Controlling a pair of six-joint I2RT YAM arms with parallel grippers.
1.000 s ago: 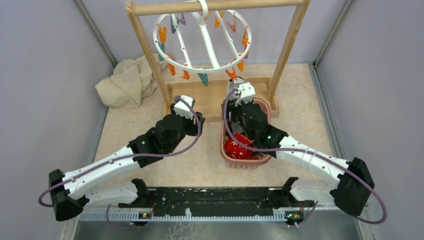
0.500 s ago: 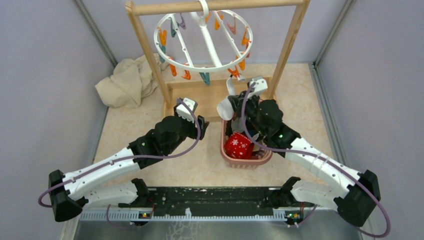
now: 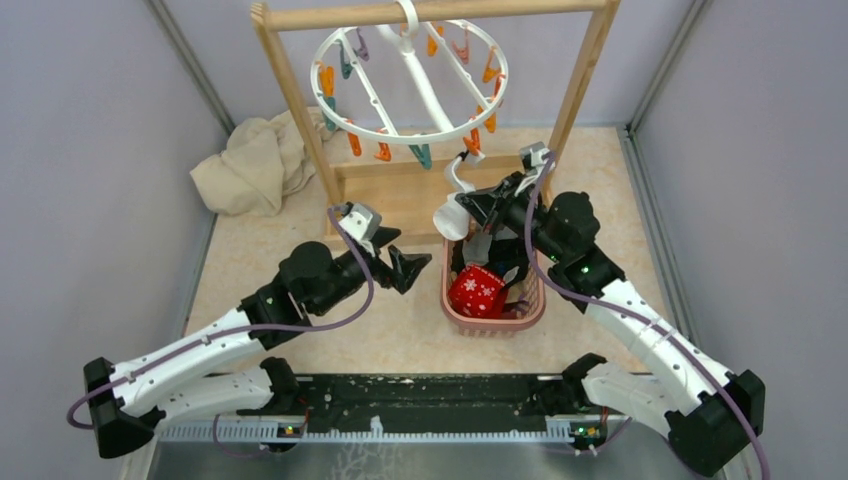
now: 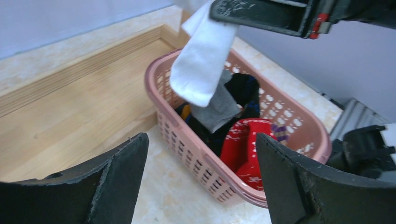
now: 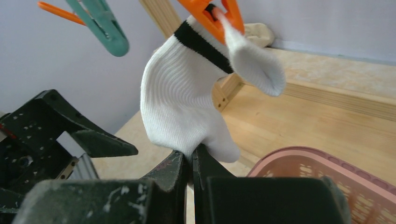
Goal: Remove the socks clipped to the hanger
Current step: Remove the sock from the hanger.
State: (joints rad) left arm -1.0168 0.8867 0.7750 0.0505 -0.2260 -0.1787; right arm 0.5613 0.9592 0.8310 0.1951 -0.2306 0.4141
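Observation:
The hanger (image 3: 410, 75), a white ring with coloured clips, hangs from the wooden rack. One white sock (image 5: 182, 107) with a black band is still pinched by an orange clip (image 5: 212, 14). My right gripper (image 5: 191, 156) is shut on that sock, just above the pink basket's far rim; in the top view the sock (image 3: 452, 215) hangs beside the gripper (image 3: 470, 208). My left gripper (image 4: 201, 182) stands open and empty, held up to the left of the basket (image 4: 196, 140). A red patterned sock (image 4: 245, 144), a grey one (image 4: 217, 109) and dark ones lie in the basket.
The wooden rack's frame (image 3: 430, 12) and its base board (image 3: 400, 195) stand right behind the basket (image 3: 490, 320). A beige cloth (image 3: 250, 165) is heaped at the back left. Grey walls close in on both sides.
My right gripper shut on the white sock and rose with it. My left arm drew back, turned toward the basket and opened wider.

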